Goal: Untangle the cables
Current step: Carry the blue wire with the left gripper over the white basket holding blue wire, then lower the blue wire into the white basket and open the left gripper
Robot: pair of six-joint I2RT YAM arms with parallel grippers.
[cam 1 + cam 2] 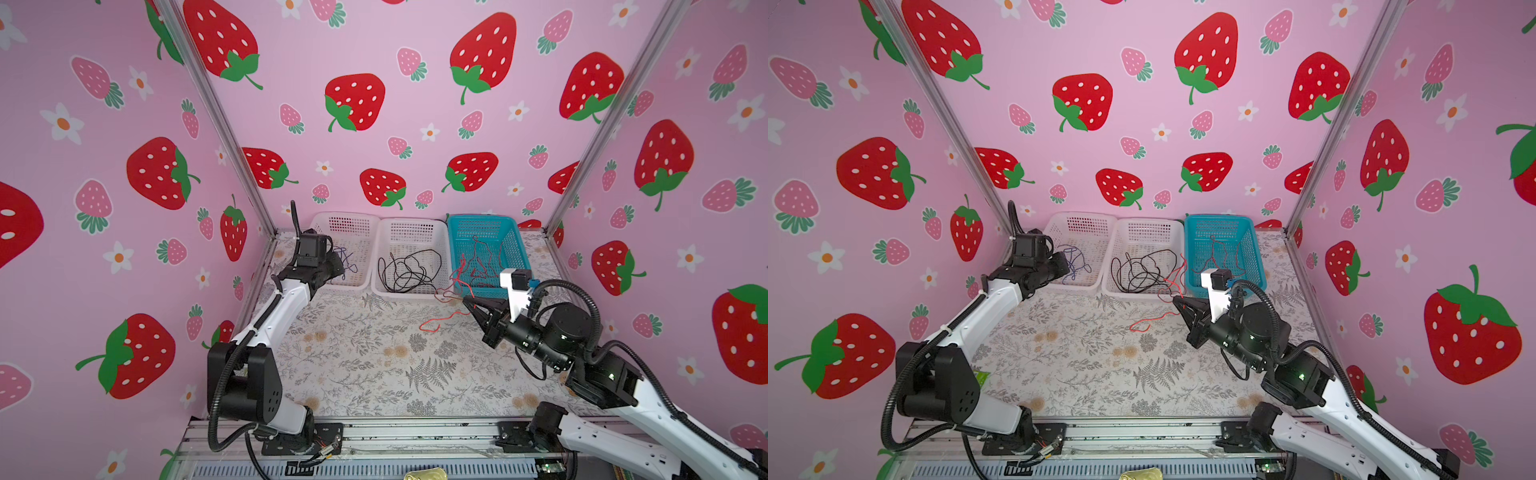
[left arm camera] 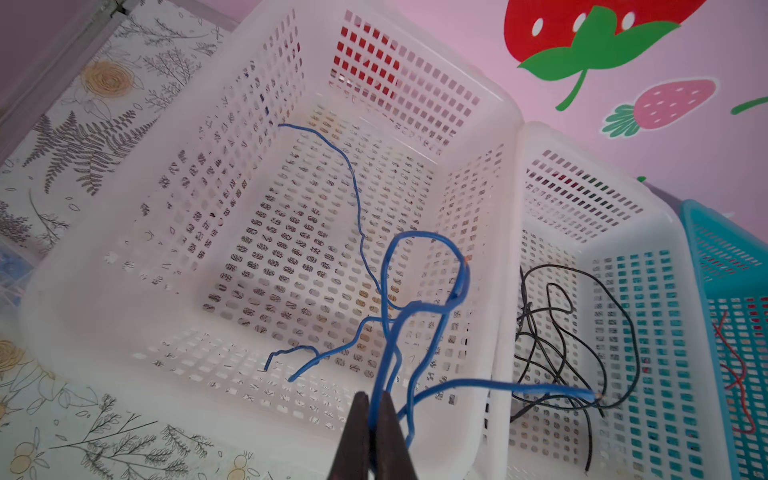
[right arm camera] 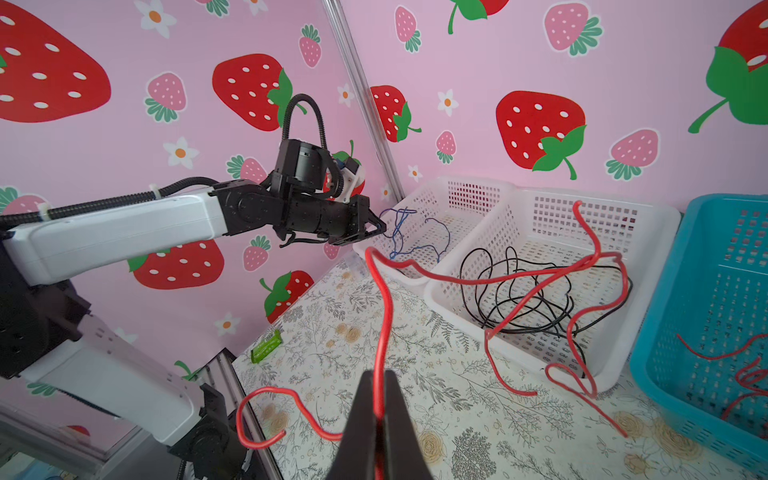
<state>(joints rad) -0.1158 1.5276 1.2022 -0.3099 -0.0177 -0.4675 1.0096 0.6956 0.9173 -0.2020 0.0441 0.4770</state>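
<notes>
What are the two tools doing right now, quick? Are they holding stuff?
Left tool: shut, holding the blue wires.
Right tool: shut, holding a red wire.

We see a left arm (image 1: pixel 291 301) and a right arm (image 1: pixel 652 415) with smooth white shells and chunky black joint blocks (image 1: pixel 249 382). A thick black ribbed hose (image 1: pixel 211 415) runs along each arm, tied on with small white zip ties (image 3: pixel 154 192). One black joint on the right arm has a tiny green light (image 1: pixel 611 377). The left gripper (image 3: pixel 379 228) and right gripper (image 1: pixel 466 299) have black pointed fingers. A little black camera box (image 1: pixel 521 277) sits on a white bracket (image 1: pixel 513 299).
</notes>
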